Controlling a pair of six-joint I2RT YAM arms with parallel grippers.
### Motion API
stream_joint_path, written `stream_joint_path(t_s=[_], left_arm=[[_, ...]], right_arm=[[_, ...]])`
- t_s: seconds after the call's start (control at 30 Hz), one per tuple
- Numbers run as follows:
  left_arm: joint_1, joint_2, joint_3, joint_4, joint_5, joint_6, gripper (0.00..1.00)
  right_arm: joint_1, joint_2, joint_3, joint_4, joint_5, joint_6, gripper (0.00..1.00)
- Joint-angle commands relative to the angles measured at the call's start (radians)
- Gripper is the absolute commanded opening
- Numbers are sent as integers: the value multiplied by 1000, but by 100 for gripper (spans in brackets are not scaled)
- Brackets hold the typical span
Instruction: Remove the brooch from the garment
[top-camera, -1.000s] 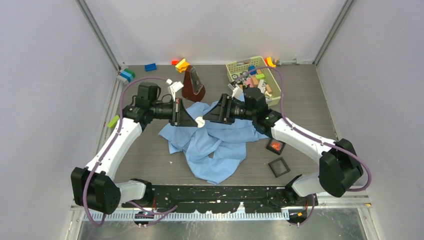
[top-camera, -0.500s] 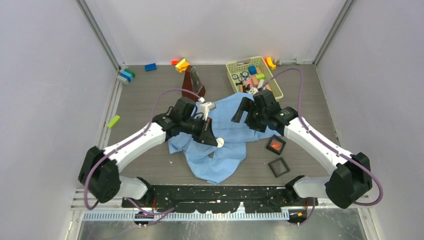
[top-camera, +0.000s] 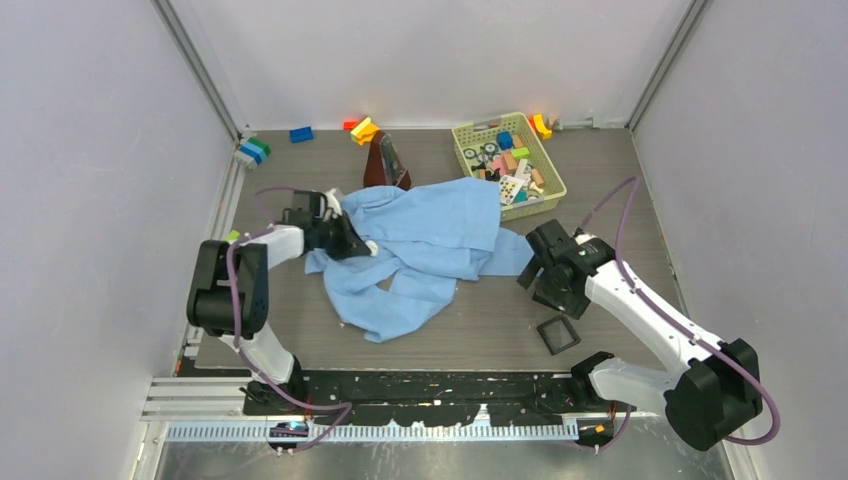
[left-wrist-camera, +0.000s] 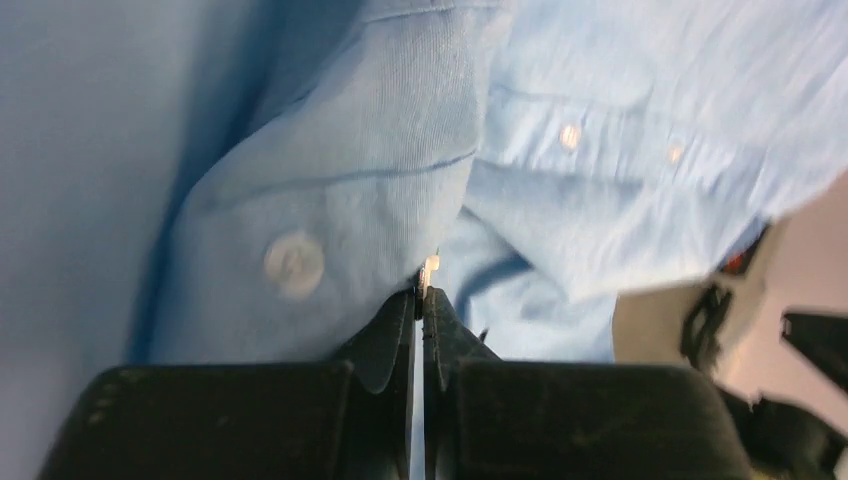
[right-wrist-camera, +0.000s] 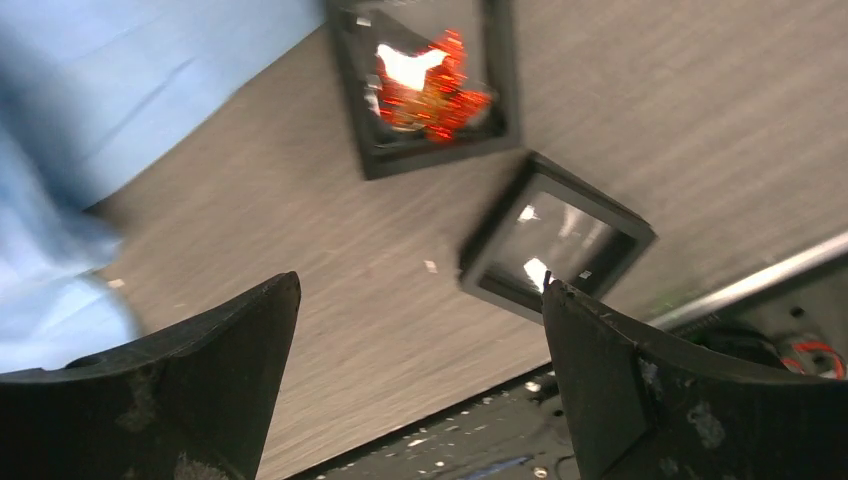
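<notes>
Nearest the bases, the right hand (right-wrist-camera: 420, 290) hangs wide open and empty over an empty black square frame (right-wrist-camera: 555, 235). Farther back, the large light-blue cloth shirt (top-camera: 430, 235) sprawls limp and light between the arms. The left hand (left-wrist-camera: 420, 290) pinches a pale round disc (left-wrist-camera: 293, 265), probably the brooch: small, stiff, best gripped by its rim.

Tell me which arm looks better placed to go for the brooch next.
Probably left: the right gripper is open and free beside the garment, while the left gripper is shut on a pale disc, probably the brooch. The brooch isn't clearly recognisable.
</notes>
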Motion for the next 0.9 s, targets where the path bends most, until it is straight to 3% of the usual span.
stream_joint_path(t_s=[0.0, 0.23, 0.43, 0.87], left_arm=[[9, -155, 7, 75, -152, 55, 0], [-207, -396, -49, 41, -149, 182, 0], [-267, -539, -115, 88, -154, 193, 0], [-319, -508, -150, 172, -107, 198, 0]], right_arm=[[-4, -28, -64, -68, 48, 117, 96], [-4, -50, -140, -128, 41, 187, 94], [-4, -50, -216, -39, 18, 244, 95], [-4, -94, -287, 25, 30, 300, 94]])
